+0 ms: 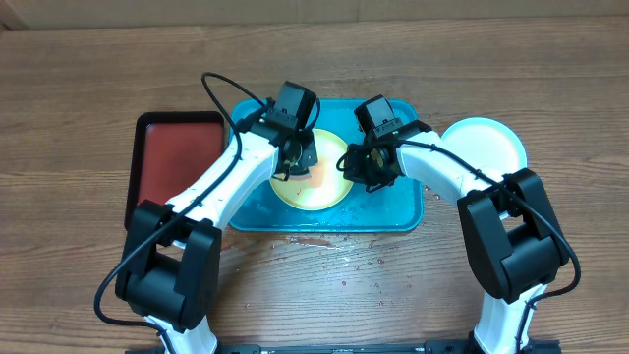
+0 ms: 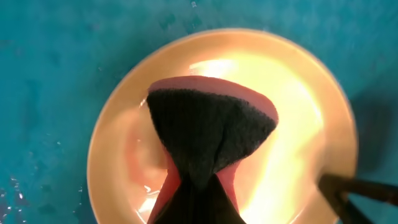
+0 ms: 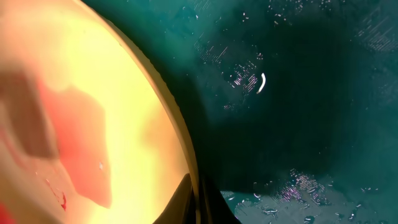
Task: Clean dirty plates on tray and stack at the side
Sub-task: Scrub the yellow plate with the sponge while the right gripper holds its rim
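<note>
A yellow-green plate [image 1: 329, 189] lies on the turquoise tray [image 1: 398, 214]. My left gripper [image 1: 293, 163] is shut on a red sponge [image 2: 211, 124] with a dark scouring face, which is just above the plate [image 2: 298, 93]; wet red smears show around it. My right gripper [image 1: 356, 169] is shut on the plate's right rim, with the rim [image 3: 180, 137] pinched between the fingers of the right gripper [image 3: 198, 202]. Off the tray to the right, on the table, rests a white plate [image 1: 486, 147] with a pale blue edge.
A smaller dark red tray [image 1: 177, 162] with a black rim stands left of the turquoise one. Water drops lie on the tray floor [image 3: 298, 93] and on the wood in front of it [image 1: 334, 251]. Both arms reach in from the near edge.
</note>
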{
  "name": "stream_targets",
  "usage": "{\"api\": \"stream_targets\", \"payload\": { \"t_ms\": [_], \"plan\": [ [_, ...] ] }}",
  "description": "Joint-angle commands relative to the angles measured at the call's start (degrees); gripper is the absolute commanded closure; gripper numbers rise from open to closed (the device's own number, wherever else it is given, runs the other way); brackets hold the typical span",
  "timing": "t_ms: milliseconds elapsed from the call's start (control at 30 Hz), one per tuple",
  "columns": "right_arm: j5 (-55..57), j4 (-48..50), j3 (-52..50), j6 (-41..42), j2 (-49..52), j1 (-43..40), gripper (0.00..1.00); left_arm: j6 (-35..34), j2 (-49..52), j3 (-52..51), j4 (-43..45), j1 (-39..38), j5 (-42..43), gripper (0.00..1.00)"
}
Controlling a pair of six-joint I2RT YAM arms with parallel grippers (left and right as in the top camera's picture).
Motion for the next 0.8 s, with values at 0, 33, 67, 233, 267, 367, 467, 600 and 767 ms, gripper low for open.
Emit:
{"api": "stream_targets", "payload": {
  "t_ms": [0, 33, 67, 233, 267, 367, 467, 600, 767],
  "plan": [
    [0.4, -0.2, -1.7, -0.8, 0.9, 0.1, 0.96, 2.6, -0.5, -2.5, 0.1, -0.1, 0.9, 0.96],
    [0.4, -0.2, -1.7, -0.8, 0.9, 0.1, 0.96, 3.0, -0.3, -2.9, -0.1, -0.1, 0.9, 0.96],
    [0.4, -0.2, -1.7, -0.8, 0.9, 0.1, 0.96, 3.0, 0.0, -3.2, -0.3, -0.1, 0.9, 0.96],
    [0.4, -0.1, -1.7, -0.8, 0.9, 0.1, 0.96, 3.9, 0.0, -4.1, -0.5, -0.1, 2.5, 0.96],
    [0.4, -0.1, -1.7, -0.8, 0.9, 0.1, 0.96, 5.0, 0.0, -4.1, 0.1, -0.2, 3.1, 0.96],
    [0.2, -0.1, -1.7, -0.8, 0.9, 0.1, 0.96, 8.1, 0.0, -4.2, 2.1, -1.0, 3.3, 0.96],
    [0.2, -0.1, -1.7, -0.8, 0.9, 0.1, 0.96, 9.4, 0.0, -4.8, 4.5, -1.9, 1.9, 0.96],
    [0.2, -0.1, -1.7, -0.8, 0.9, 0.1, 0.96, 9.3, 0.1, -7.3, 8.1, -3.0, -1.8, 0.96],
    [0.2, 0.0, -1.7, -0.8, 0.9, 0.1, 0.96, 9.3, 0.1, -8.3, 9.3, -3.9, -2.6, 0.96]
  ]
}}
